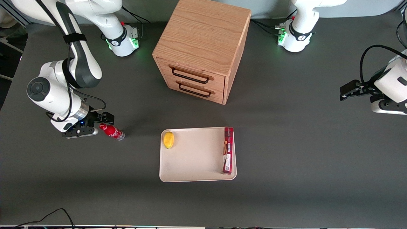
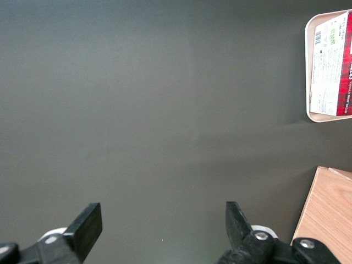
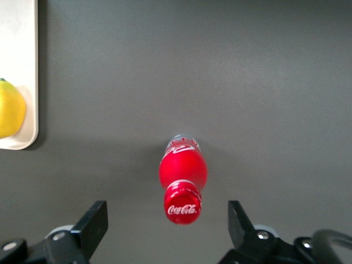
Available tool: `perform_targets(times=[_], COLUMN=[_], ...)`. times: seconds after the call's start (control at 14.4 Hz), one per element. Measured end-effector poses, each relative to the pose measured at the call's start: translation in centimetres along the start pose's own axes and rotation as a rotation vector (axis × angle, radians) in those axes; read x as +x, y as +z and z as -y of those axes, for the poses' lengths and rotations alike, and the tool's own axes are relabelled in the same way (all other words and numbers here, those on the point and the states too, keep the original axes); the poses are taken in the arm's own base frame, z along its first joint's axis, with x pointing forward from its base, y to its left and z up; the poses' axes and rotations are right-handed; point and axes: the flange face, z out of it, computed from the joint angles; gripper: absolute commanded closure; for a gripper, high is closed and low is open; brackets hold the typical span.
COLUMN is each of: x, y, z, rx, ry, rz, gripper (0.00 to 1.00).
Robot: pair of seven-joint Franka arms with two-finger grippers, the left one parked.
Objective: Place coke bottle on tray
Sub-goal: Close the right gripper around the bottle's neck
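Right now the coke bottle (image 1: pixel 111 131) is being seen standing upright on the dark table (image 1: pixel 286 143), well apart from the cream tray (image 1: pixel 194 176), toward the working arm's end. Fingers spread wide, the gripper (image 3: pixel 168 223) is being held at the bottle's cap, not touching it. On the tray, a lemon (image 1: pixel 168 139) and a long red box (image 1: pixel 228 150) are being carried.

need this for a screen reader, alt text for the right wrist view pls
A small red coke bottle stands on the dark grey table, its cap between the fingers of the open black gripper. Nearby, a yellow lemon sits on the cream-white tray.
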Motion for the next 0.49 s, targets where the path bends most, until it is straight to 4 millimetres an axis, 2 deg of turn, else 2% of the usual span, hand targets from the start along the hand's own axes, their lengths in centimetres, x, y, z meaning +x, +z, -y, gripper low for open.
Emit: perform_targets(times=[0.07,0.21,0.28,0.42,0.49], x=[-0.1,-0.2,-0.2,-0.1,-0.1], y=[0.4,1.2,1.4,1.7,1.8], z=[0.0,0.0,0.0,-0.1,-0.1], rx=[-0.005,-0.011,-0.014,-0.018,-0.018], ry=[-0.005,-0.012,-0.015,-0.019,-0.019], rz=[0.0,0.009,0.008,0.006,0.007], gripper=[0.11,0.28,0.44,0.92,1.0])
